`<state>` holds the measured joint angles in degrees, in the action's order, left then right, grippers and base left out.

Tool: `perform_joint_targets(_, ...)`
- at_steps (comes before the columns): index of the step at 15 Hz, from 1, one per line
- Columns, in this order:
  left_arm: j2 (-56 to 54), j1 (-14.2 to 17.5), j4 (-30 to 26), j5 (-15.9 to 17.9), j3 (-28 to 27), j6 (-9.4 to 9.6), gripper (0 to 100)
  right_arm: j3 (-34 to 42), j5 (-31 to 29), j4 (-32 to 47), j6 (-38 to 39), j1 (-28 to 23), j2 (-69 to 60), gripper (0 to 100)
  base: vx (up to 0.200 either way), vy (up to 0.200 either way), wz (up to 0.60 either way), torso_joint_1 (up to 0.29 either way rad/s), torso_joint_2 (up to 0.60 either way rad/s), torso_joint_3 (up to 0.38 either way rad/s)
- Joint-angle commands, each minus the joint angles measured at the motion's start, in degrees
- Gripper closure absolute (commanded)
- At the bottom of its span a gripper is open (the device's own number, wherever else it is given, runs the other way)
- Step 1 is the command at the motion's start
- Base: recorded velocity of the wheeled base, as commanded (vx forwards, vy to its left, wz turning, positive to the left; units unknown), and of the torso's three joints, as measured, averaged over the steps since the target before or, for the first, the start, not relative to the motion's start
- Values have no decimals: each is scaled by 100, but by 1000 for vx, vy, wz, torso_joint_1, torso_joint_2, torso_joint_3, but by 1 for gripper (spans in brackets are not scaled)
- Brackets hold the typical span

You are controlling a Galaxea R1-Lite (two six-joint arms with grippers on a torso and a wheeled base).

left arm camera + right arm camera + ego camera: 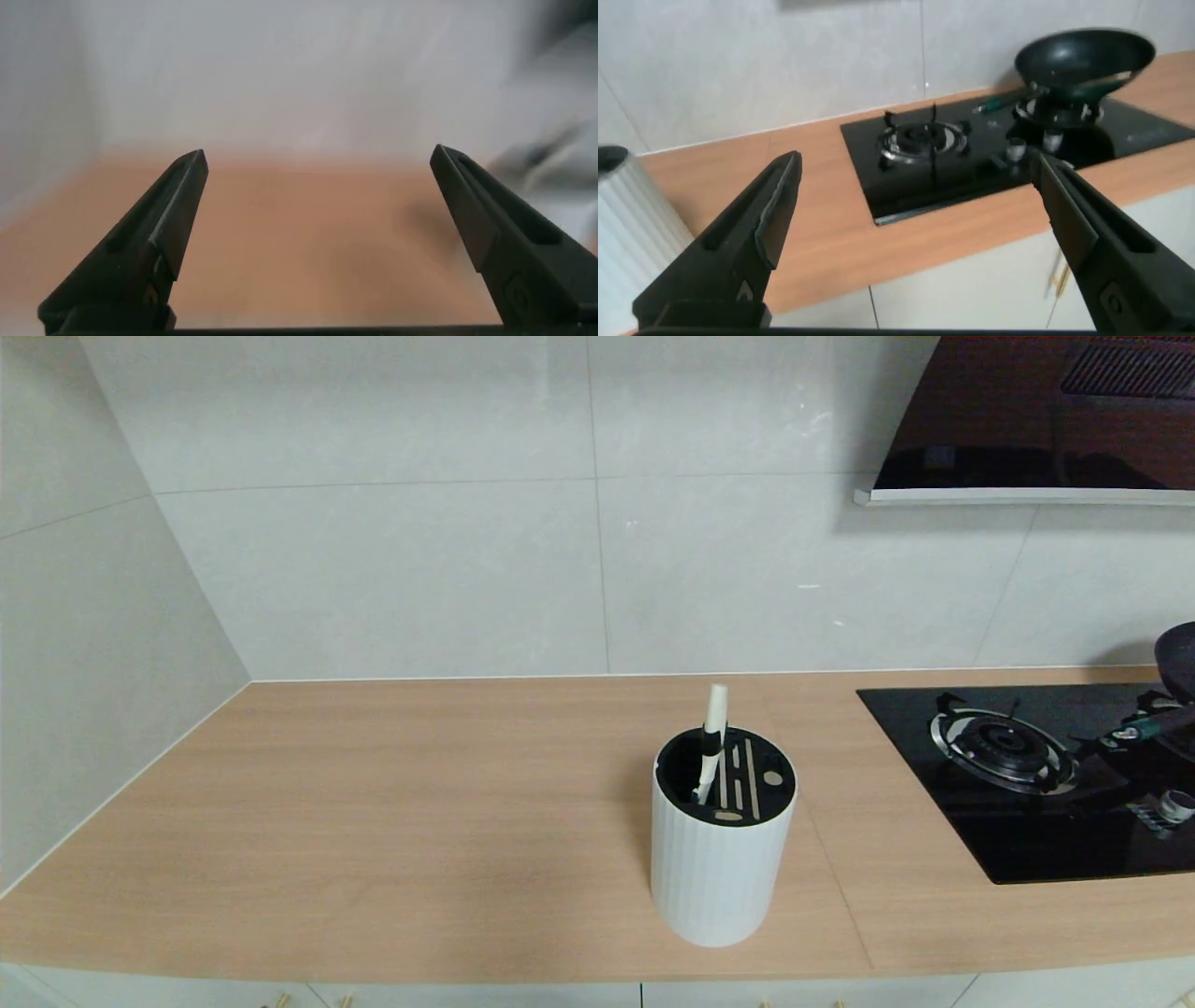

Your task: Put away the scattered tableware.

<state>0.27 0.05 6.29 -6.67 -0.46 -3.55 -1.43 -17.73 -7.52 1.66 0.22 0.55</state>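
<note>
A white ribbed utensil holder [719,859] with a black slotted top stands on the wooden counter [420,821], right of centre. One utensil with a cream and black handle [712,733] stands upright in a slot. The holder's white side [631,233] appears at the edge of the right wrist view. My left gripper [318,163] is open above bare wooden counter [308,243], nothing between its fingers. My right gripper [915,163] is open too, hanging in front of the counter edge and facing the stove.
A black gas hob [1036,775] with a burner ring [999,747] is set into the counter at the right. A dark frying pan [1083,61] sits on its far burner. A range hood [1036,429] hangs above. Tiled walls close the back and left.
</note>
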Motion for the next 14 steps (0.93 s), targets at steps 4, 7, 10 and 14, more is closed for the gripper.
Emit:
perform_joint_targets(4,-27,4,-620,544,46,425,0,134,788,506,-25,-13,-55,0,0,0,0,0,0,0)
perform_joint_targets(7,-9,4,-629,588,46,566,0,116,1623,840,-43,-13,-46,0,0,0,0,0,0,0)
perform_joint_targets(10,-27,4,-629,570,46,355,0,134,1597,779,-131,-13,-46,0,0,0,0,0,0,0)
perform_joint_targets(14,-27,4,-629,570,46,346,0,134,1606,779,-104,-13,-46,0,0,0,0,0,0,0)
